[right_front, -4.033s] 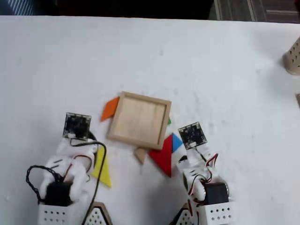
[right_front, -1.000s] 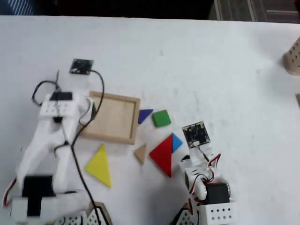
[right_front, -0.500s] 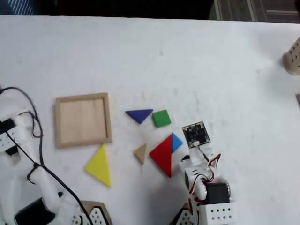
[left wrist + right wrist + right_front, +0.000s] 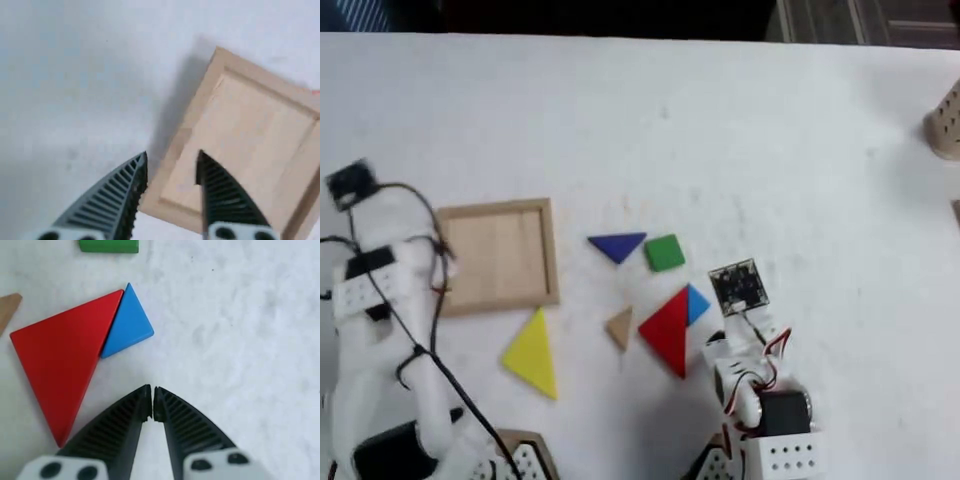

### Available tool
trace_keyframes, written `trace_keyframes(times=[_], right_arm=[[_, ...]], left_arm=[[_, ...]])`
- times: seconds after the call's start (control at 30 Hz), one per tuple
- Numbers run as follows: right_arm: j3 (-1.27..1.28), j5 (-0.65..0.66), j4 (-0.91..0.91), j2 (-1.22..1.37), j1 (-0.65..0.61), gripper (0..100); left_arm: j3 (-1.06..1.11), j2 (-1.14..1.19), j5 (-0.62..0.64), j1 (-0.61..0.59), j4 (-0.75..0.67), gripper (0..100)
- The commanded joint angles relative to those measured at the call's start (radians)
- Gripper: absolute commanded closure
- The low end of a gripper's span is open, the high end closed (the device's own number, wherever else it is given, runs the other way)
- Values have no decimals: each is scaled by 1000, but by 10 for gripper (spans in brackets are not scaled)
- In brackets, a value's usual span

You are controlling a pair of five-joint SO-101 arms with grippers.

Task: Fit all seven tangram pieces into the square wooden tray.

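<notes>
ribbed black fingers of the left end effector (image 4: 172, 155) stand moderately apart in the left wrist view and grip nothing. one finger hangs over the white bench (image 4: 75, 75) just outside the tray (image 4: 260, 135). the other hangs over the tray's recessed floor, so the raised rim sits between them near a corner. whether either finger touches the wood i cannot tell. the tray is a single square of pale, smooth wood with a narrow raised border, and its floor is bare grain.

in the right wrist view the right end effector (image 4: 152, 390) is all but closed. its two ribbed tips are nearly touching and hold nothing, above bare bench. just beside it lies one large red triangle (image 4: 64, 356), flat and matte, with a small light blue triangle (image 4: 128, 324) touching one of its edges. a green square (image 4: 109, 245) and the tip of a tan triangle (image 4: 6, 310) lie apart from those two.

in the high view the left arm (image 4: 380, 300) stands at the left, its wrist over the tray's left side. six flat pieces lie loose on the bench outside the tray: five triangles and one square. a yellow triangle (image 4: 533, 355) sits just near of the tray's near right corner. a dark blue triangle (image 4: 617, 246) and the green square lie side by side to the tray's right. nearer than these, the tan triangle lies just left of the red one. the right arm (image 4: 755, 380) is folded at the near edge, and a cream perforated object (image 4: 945, 125) stands at the far right.
</notes>
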Motion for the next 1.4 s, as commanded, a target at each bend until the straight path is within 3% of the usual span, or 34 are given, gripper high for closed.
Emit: trace_keyframes(times=[0.0,0.13,0.27,0.5,0.77,1.03,1.13,1.23,1.37], right_arm=[[6,11,-10,-13,8,981],[6,11,-8,-13,8,981],[6,11,-8,-13,8,981],[6,11,-8,-13,8,981],[6,11,-8,-13,8,981],[3,11,-13,-13,8,981],[0,11,-42,-15,48,981],[-23,12,-105,-15,145,981],[-32,95,-147,-13,157,981]], left_arm=[[9,-39,6,62,-9,701],[12,-2,-64,36,-34,725],[-75,211,-98,28,-68,766],[-470,598,-89,-142,138,876],[-660,809,147,-401,133,887],[-671,748,206,-469,239,886],[-632,641,120,-450,296,886],[-505,489,69,-414,296,886],[-265,239,64,-395,203,858]])
